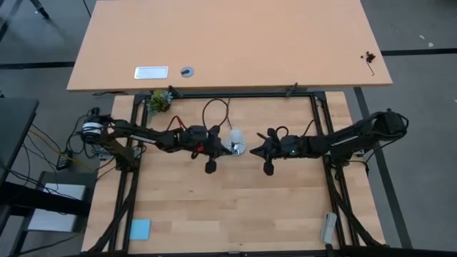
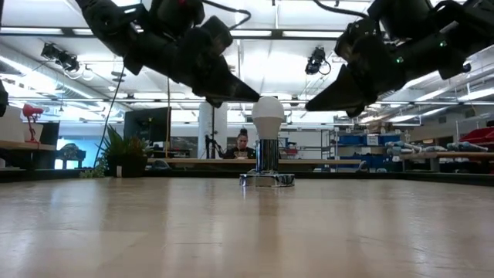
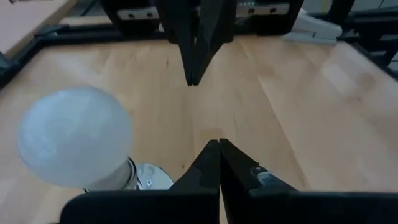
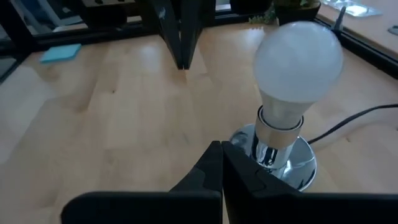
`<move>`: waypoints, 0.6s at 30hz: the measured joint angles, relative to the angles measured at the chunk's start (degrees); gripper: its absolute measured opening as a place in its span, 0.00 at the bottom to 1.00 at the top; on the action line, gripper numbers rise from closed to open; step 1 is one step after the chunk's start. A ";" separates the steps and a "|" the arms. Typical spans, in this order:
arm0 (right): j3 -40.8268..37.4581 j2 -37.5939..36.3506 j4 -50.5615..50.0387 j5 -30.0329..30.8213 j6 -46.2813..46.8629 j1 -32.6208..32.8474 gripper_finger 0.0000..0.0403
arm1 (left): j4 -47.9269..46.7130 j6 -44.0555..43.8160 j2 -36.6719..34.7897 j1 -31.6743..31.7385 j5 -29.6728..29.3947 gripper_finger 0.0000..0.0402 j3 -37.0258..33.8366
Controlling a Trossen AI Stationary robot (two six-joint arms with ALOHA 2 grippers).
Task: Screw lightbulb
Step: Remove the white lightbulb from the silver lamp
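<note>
- The lightbulb [image 2: 268,116] is seen standing upright, screw end down, in a round silver socket base [image 2: 266,180] on the wooden table [image 1: 235,207].
- In the high view the lightbulb [image 1: 235,138] is placed near the middle of the table, toward its far edge, between the two arms.
- A black cord [image 4: 348,124] is seen running from the socket base [image 4: 298,163] across the wood.
- The left gripper [image 1: 223,148] is held above the table just beside the bulb on its left; its jaws are pressed together and nothing is pinched between them.
- In the left wrist view the closed fingers [image 3: 211,165] are seen meeting at a point, with the bulb [image 3: 74,137] off to one side and apart from them.
- The right gripper [image 1: 251,150] is held above the table just beside the bulb on its right; its jaws are likewise pressed together on nothing.
- In the right wrist view the bulb [image 4: 298,62] is shown seated in the socket, clear of the closed fingers [image 4: 214,165].
- In the low view both grippers are seen tilted down toward the bulb from either side, neither touching it.
- A blue pad [image 1: 140,229] is seen lying at the near left corner of the table.
- A small green plant [image 1: 160,101] is seen at the far left edge.
- A person [image 2: 243,144] is visible in the room beyond the table.
</note>
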 joint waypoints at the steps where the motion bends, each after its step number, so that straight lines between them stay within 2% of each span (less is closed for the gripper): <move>1: -0.01 -0.62 -0.38 -0.01 0.00 0.11 0.02 | 0.29 0.02 -0.22 -0.06 -0.02 0.01 0.02; 7: -0.01 -4.18 -1.66 -0.04 -1.88 1.37 0.02 | 2.19 0.34 -0.51 -0.06 0.36 0.01 -0.27; 14: -0.01 -5.01 -2.88 -0.13 -1.78 1.39 0.02 | 22.56 -1.90 -0.51 0.36 0.71 0.01 -10.00; 18: -0.01 -4.90 -4.44 -0.15 -1.70 1.40 0.02 | 25.66 -4.01 -0.51 0.83 -1.13 0.01 -13.99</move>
